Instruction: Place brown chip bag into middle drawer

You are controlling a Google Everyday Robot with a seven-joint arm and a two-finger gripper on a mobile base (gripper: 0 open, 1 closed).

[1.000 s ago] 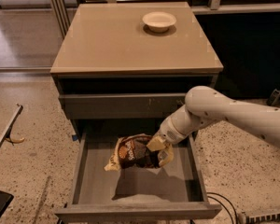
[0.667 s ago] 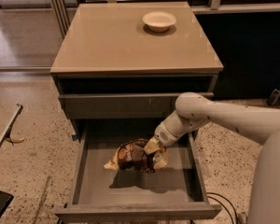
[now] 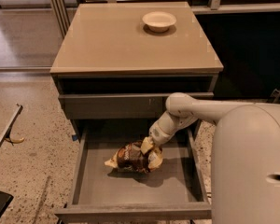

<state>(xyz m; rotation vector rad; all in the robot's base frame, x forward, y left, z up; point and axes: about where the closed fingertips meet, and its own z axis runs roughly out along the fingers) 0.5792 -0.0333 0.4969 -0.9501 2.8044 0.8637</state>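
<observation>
The brown chip bag point(image 3: 130, 157), dark brown with cream-yellow ends, hangs inside the pulled-out middle drawer point(image 3: 93, 181), near the middle of its flat grey bottom. My gripper point(image 3: 149, 149) reaches down into the drawer from the right on the white arm and is at the bag's right end, touching it. The bag seems to hang just above the drawer floor.
A small cream bowl point(image 3: 159, 20) stands at the back right of the cabinet top point(image 3: 107, 41). A shut drawer front point(image 3: 112, 105) sits above the open drawer. My white arm body point(image 3: 249, 167) fills the lower right. Speckled floor lies to the left.
The arm has swung left and lower into the drawer, carrying the bag down from a lifted, tilted pose towards the drawer bottom.
</observation>
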